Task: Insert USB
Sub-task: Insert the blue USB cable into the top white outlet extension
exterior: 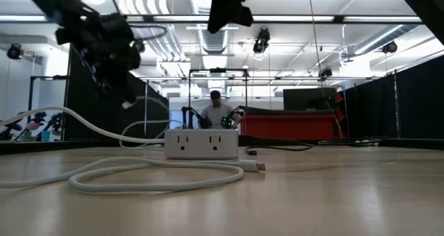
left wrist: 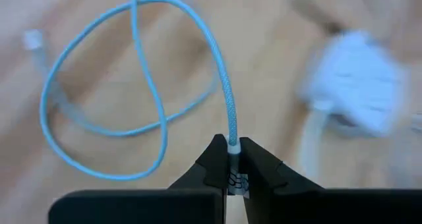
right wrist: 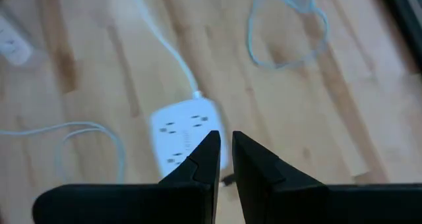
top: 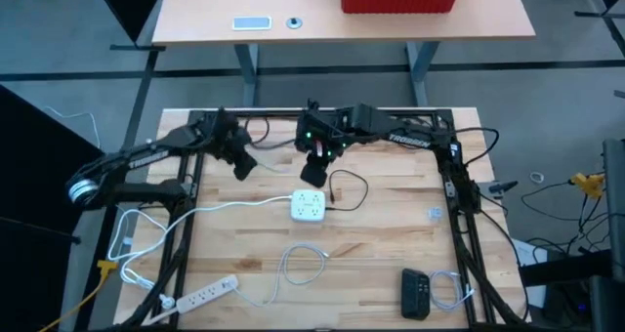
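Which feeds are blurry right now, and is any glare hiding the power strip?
Left wrist view: the white power block and wood are smeared, only the left gripper and its braided cable are sharp. Right wrist view is slightly soft. Low view: ceiling lights silhouette the arms, but the block stays readable. No glare in the high view.

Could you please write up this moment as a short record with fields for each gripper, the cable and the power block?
left gripper: raised above the table's left rear, fingers shut on the light blue cable
light blue cable: looped on the table, one end pinched between the left fingers
right gripper: above the white power block, fingers narrowly apart, holding nothing visible
white power block: flat mid-table, outlets up
USB inserted: not yet
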